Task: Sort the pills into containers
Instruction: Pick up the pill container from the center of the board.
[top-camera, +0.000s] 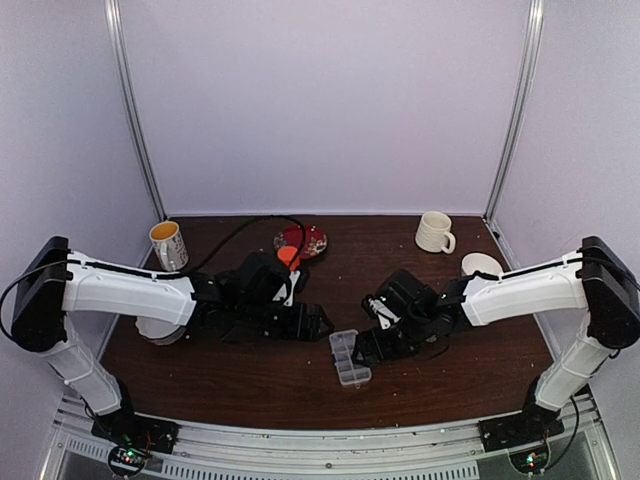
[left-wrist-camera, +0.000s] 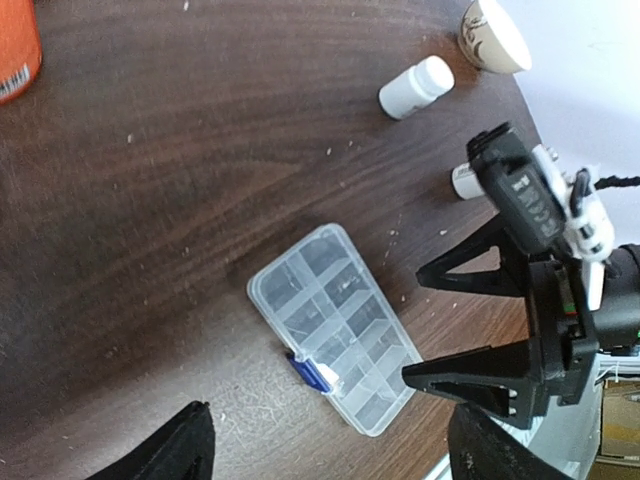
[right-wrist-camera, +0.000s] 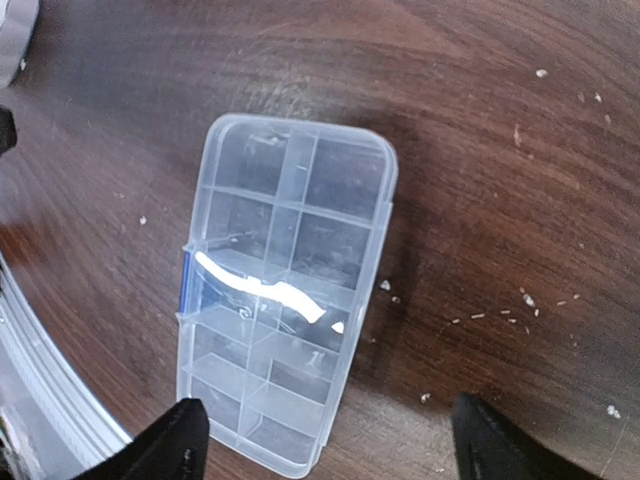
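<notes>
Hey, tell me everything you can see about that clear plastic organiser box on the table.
The organiser box is clear plastic, rectangular with rounded corners, split into two rows of small compartments. A blue latch sits midway along one long side; the lid looks shut. It lies flat on the dark wooden table near its front edge. Only the table touches it.

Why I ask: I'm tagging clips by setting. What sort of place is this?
Probably a lab robot test cell, not a home. Plain white walls on aluminium posts box in a brown table, and the left arm and right arm stand on a metal rail at its near edge.
</notes>
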